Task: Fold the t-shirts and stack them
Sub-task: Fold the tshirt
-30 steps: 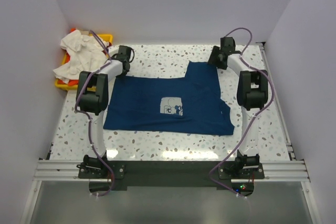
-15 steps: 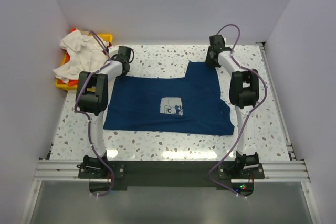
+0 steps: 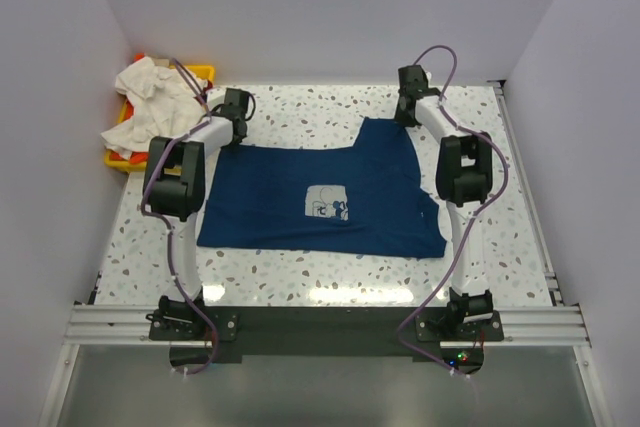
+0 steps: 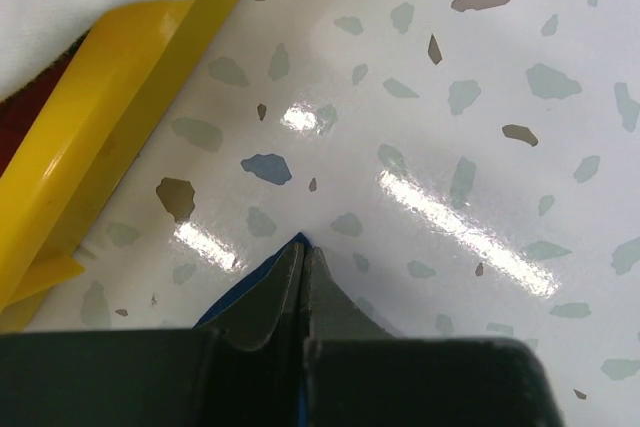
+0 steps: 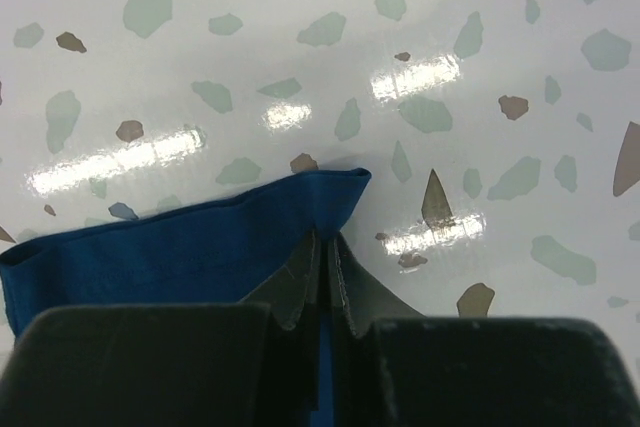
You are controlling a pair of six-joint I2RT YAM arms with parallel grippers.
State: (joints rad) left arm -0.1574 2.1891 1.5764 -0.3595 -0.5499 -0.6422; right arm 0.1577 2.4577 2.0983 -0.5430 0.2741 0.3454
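A navy blue t-shirt (image 3: 310, 197) with a pale square print lies spread on the speckled table. My left gripper (image 3: 236, 127) is shut on its far-left corner; the wrist view shows a thin blue edge (image 4: 245, 292) pinched between the closed fingers (image 4: 265, 297). At the shirt's far-right corner, my right gripper (image 3: 404, 117) is shut on the navy fabric (image 5: 200, 247), the cloth bunching at its fingertips (image 5: 350, 282). White t-shirts (image 3: 145, 102) and a bit of orange-red cloth (image 3: 140, 57) are heaped in the yellow tray.
The yellow tray (image 3: 200, 74) stands at the far left corner, its rim (image 4: 110, 117) close to my left gripper. White cloth (image 3: 125, 132) hangs over the tray's left side. Walls close in on the table at the back and both sides.
My right arm has turned at the shirt's far-right corner and its gripper has shut on the fabric. The left arm has not moved.
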